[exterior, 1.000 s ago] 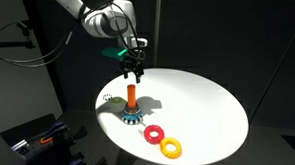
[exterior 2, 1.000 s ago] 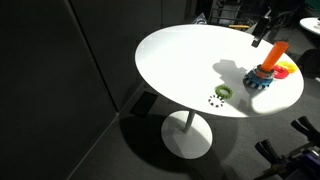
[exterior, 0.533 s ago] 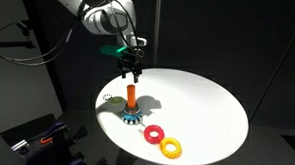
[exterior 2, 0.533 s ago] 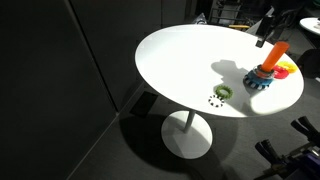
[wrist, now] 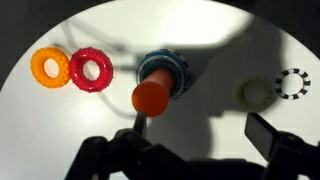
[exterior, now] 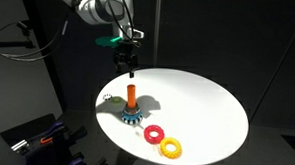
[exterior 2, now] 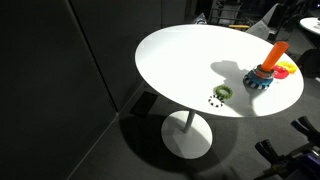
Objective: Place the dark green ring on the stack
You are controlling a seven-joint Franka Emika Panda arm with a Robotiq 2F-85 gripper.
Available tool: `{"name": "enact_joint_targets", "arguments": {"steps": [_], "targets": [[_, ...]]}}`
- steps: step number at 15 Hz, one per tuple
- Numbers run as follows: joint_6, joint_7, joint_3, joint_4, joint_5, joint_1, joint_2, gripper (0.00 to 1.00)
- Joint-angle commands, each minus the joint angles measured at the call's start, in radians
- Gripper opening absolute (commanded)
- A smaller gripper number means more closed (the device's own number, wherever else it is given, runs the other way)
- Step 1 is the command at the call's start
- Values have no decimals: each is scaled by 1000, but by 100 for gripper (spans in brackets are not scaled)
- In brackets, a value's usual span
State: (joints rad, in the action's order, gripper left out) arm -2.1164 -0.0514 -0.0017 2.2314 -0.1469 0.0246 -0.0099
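Dark green thin ring (exterior 2: 222, 93) flat on round white table (exterior 2: 180, 50) near its rim, apart from orange peg on blue toothed base (exterior 2: 266, 72) | my gripper (exterior: 125, 64) high above peg, jaws spread, empty.

Arm (exterior: 88, 4) arched high, hand (exterior: 127, 64) pointing straight down, wide open and empty.

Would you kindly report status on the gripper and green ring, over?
Gripper above orange peg on blue toothed base, jaws open, empty. Thin dark green ring flat on white table, ungrasped. Black dotted ring beside it.
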Motion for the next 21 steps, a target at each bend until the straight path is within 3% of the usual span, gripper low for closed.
{"name": "enact_joint_targets", "arguments": {"steps": [1, 13, 21], "targets": [[82, 22, 4, 4, 10, -6, -63, 100], [125, 184, -16, 48, 120, -8, -178, 100], [113, 155, -8, 43, 106, -6, -169, 100]]}}
